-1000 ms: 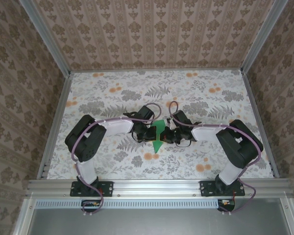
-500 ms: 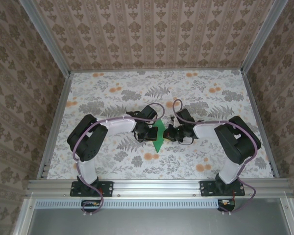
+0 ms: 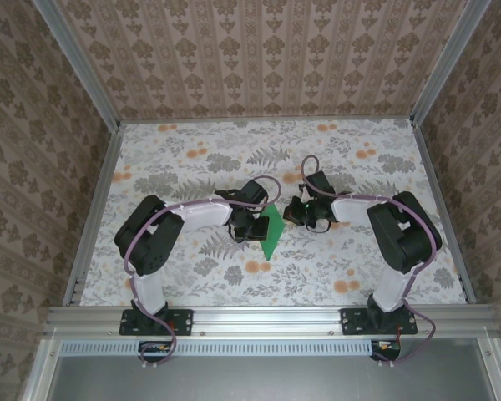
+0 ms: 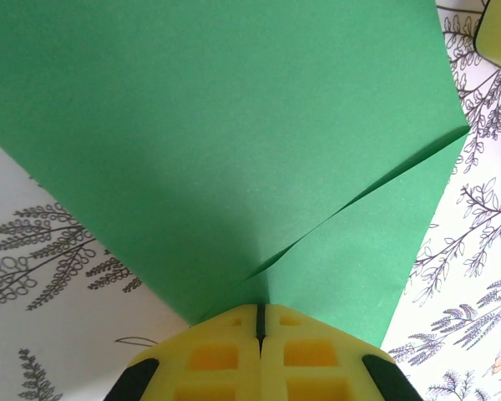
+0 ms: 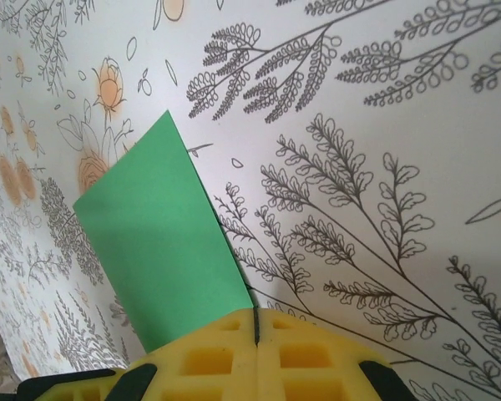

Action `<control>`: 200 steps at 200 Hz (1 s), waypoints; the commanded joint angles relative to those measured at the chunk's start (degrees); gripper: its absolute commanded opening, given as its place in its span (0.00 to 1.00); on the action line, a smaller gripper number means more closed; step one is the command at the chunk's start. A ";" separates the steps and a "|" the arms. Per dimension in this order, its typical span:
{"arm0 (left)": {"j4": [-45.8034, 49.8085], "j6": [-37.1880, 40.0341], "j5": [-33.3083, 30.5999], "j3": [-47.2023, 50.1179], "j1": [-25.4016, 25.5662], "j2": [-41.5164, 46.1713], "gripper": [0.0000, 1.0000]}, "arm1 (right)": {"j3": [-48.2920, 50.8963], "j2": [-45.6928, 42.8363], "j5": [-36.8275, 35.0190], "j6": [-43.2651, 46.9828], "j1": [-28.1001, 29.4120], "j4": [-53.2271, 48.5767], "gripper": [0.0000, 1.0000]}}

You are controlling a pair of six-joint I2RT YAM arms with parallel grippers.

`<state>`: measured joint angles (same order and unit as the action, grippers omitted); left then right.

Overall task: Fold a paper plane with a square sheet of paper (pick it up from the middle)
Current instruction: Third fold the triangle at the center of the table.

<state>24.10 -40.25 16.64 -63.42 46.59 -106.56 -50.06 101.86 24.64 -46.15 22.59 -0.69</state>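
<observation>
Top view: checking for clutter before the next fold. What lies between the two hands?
Just the paper, reaching from the left hand to the right hand. The top view shows it.

Worktop (image 3: 192,167), floral-covered: the far half, and the near edge between the two arm bases, lie open to passage. Patterned walls (image 3: 259,58) and metal frame rails (image 3: 94,209) close off the far, left and right edges. Centre obstructed by the left tool (image 3: 259,230), pads closed on the green paper (image 3: 271,234), and by the right tool (image 3: 299,213), pads closed, near the paper's far-right side with a narrow gap between the tools. The left arm (image 3: 192,215) and right arm (image 3: 376,221) bar the way in from the near-left and near-right corners.
</observation>
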 commanded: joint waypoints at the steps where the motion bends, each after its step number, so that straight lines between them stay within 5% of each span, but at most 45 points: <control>1: 8.47 0.56 -6.96 3.30 -0.19 -4.96 0.00 | 0.61 -3.28 1.06 0.83 0.00 -1.30 0.03; 79: 5.84 -2.46 -6.43 4.33 -0.18 -4.79 0.00 | 11.89 -11.79 6.82 -6.07 10.20 5.42 0.03; 200: 5.08 -3.60 -5.90 5.04 -0.18 -4.45 0.00 | 11.39 -5.21 6.38 -7.75 15.20 5.07 0.03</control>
<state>22.94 -42.57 16.75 -62.63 46.57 -106.32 -38.50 95.55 30.33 -54.02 37.34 6.09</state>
